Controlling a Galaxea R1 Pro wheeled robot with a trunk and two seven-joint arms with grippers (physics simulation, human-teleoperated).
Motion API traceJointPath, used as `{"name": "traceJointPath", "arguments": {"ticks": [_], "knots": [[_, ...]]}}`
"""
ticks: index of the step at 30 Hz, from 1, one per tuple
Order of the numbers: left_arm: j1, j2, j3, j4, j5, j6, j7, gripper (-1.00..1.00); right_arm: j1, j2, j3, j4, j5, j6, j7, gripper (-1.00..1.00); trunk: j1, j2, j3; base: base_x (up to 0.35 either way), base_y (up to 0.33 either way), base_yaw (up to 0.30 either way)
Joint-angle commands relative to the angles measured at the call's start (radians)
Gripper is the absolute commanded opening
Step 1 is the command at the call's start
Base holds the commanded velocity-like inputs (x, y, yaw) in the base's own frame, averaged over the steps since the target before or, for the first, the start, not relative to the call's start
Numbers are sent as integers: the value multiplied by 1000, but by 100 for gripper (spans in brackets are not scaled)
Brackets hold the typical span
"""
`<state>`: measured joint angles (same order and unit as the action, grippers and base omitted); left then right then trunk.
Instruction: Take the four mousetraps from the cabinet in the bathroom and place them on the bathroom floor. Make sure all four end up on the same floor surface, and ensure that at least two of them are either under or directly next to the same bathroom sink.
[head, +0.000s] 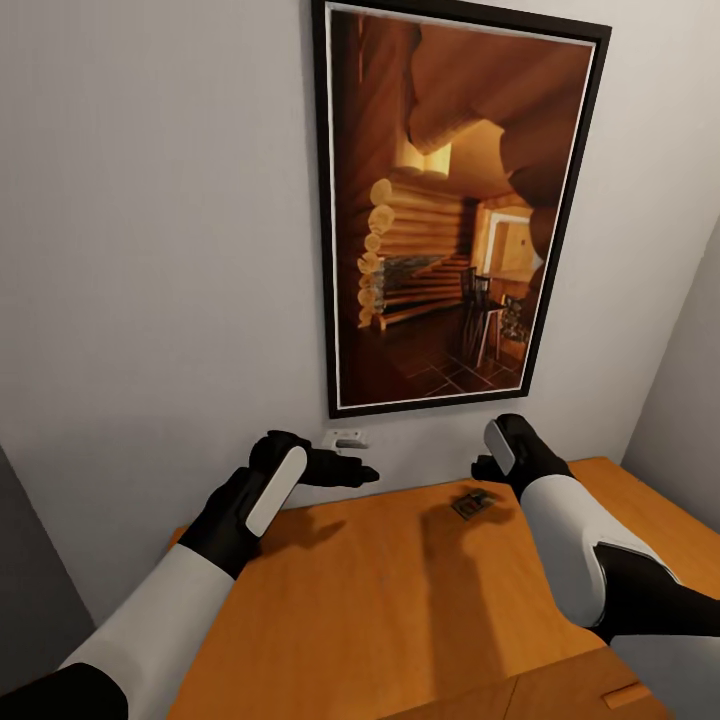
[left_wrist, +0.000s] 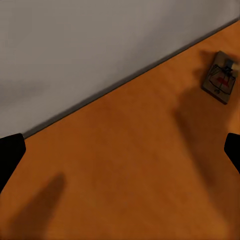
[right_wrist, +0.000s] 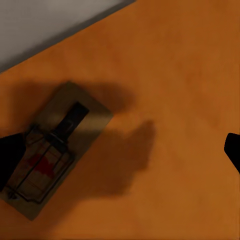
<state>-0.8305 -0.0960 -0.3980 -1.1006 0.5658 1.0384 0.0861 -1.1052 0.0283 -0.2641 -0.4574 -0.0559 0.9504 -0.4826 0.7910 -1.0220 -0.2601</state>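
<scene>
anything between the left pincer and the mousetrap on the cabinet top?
Nothing. In the head view, bare wood of the cabinet separates the left pincer from the mousetrap; the left wrist view shows the same bare stretch with shadows.

A framed log-cabin picture (head: 455, 205) hangs above a wall outlet (head: 347, 439).

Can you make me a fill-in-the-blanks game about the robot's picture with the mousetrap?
1. The mousetrap lies on top of the orange-brown ____.
2. The arm closest to the mousetrap is the robot's ____ arm.
3. On the wall above the cabinet hangs a framed ____.
4. The number of mousetraps lying on the cabinet top is ____.

Missing words: cabinet; right; picture; one
</scene>
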Motion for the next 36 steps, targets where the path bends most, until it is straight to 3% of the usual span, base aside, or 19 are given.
{"name": "traceJointPath", "arguments": {"ticks": [1, 2, 8, 36], "knots": [[-1, 0, 0, -1, 10, 3, 9, 100, -1, 1, -4, -1, -16, 1, 3, 100, 0, -1, -1, 0, 0, 0], [-1, 1, -1, -1, 10, 3, 9, 100, -1, 1, -4, -1, -43, 2, 22, 100, 0, -1, -1, 0, 0, 0], [-1, 1, -1, -1, 11, 3, 9, 100, -1, 0, -1, -1, -65, -2, 34, 100, 0, -1, -1, 0, 0, 0], [-1, 1, -1, 0, 10, 3, 9, 100, -1, -1, 3, 0, -61, -29, 32, 100, 0, -1, -1, 0, 0, 0]]}}
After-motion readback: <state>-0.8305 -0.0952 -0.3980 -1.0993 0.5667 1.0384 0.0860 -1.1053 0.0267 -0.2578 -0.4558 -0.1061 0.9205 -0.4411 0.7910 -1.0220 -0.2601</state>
